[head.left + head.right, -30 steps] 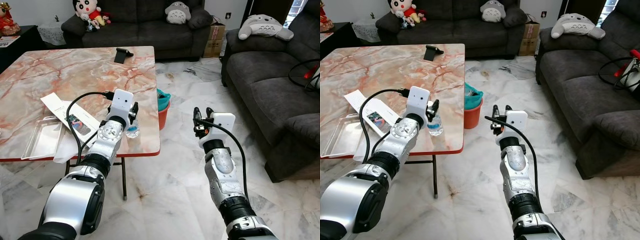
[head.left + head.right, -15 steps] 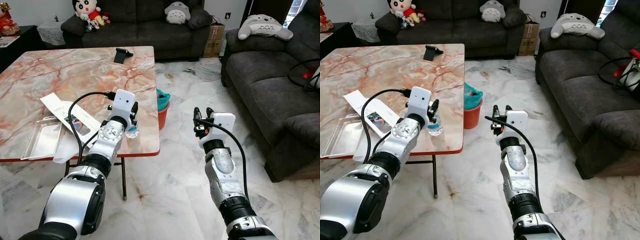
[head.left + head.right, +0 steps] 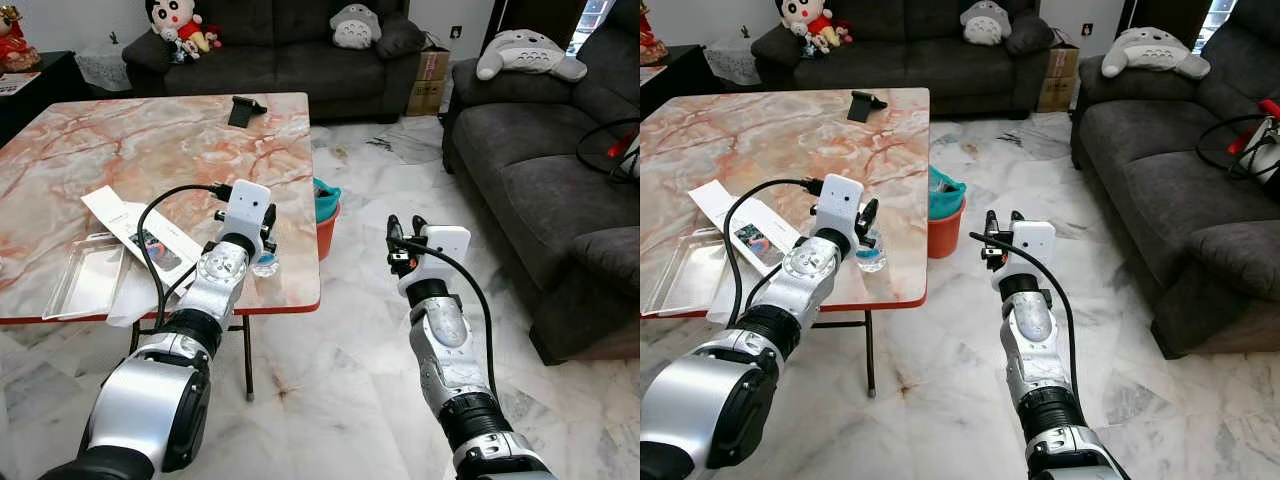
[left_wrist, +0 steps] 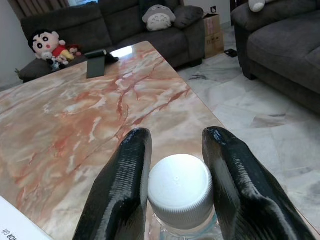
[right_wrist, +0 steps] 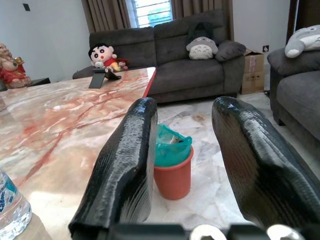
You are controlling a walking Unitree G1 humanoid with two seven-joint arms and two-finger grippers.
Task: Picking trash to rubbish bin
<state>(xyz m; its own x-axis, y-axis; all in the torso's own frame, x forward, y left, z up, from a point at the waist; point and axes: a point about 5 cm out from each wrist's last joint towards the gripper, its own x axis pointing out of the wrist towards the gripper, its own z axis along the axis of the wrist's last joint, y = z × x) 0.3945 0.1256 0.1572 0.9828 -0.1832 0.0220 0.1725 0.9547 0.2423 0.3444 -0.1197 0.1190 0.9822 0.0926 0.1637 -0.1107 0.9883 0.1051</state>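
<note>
A small clear plastic water bottle with a white ribbed cap (image 4: 180, 189) stands near the right front corner of the glossy pink-veined marble table (image 3: 150, 150), close to its red edge. The left gripper (image 4: 176, 172) brackets the cap with its 2 smooth black fingers (image 4: 127, 180) close on either side; whether they actually press it is hard to tell. Left of the bottle lie a white leaflet (image 3: 135, 228) and a clear flat plastic tray (image 3: 85, 275). Beyond the table's right edge, on pale marble floor, sits a round orange bucket lined with a teal bag (image 5: 172, 157). The right gripper (image 3: 998, 222) hovers over open floor, fingers spread, holding nothing, with the grey fabric sofa (image 3: 545, 180) well to its right.
</note>
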